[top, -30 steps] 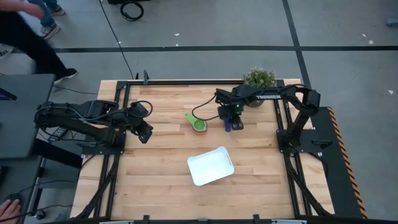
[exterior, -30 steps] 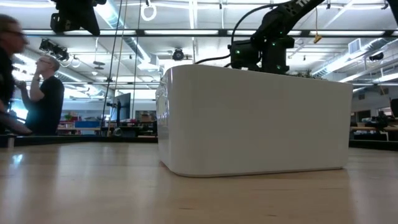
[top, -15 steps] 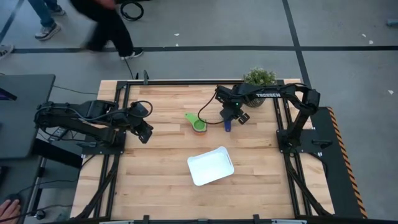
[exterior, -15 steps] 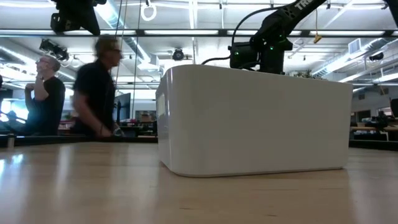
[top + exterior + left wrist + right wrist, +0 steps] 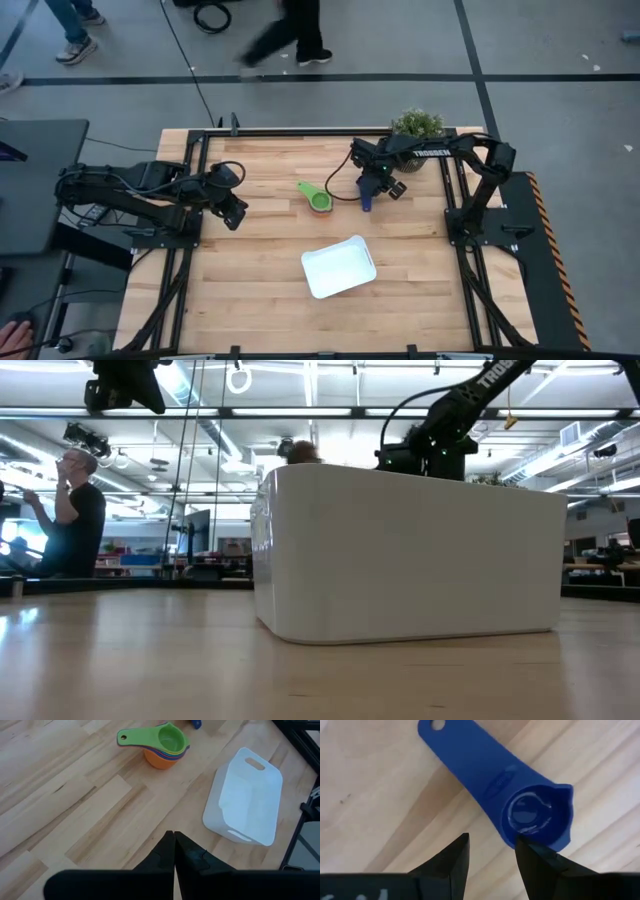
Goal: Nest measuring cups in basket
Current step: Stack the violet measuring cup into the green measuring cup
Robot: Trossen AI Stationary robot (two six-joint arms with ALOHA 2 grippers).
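Observation:
A bright blue measuring cup [image 5: 532, 817] lies alone on the table, its flat handle [image 5: 470, 757] on the wood; it also shows in the high view [image 5: 366, 205]. My right gripper [image 5: 492, 851] points down, open, right over it [image 5: 369, 195], one finger beside the bowl. A nested stack of cups [image 5: 165, 747], green on top and orange at the bottom, stands to the left of it [image 5: 317, 198]. The white basket [image 5: 339, 266] sits nearer the front edge [image 5: 247, 795]. My left gripper [image 5: 173, 840] is shut and hovers at the table's left [image 5: 233, 212].
A small potted plant [image 5: 417, 125] stands at the far edge behind my right arm. In the low view the basket's wall [image 5: 410, 550] hides the cups and my right gripper. People stand and walk in the room beyond the table. Bare wood lies between basket and stack.
My right gripper has rolled about its downward-pointing line over the blue cup and has sunk a little toward it, still open. The cups and the basket have stayed where they were. A person has walked past behind the table.

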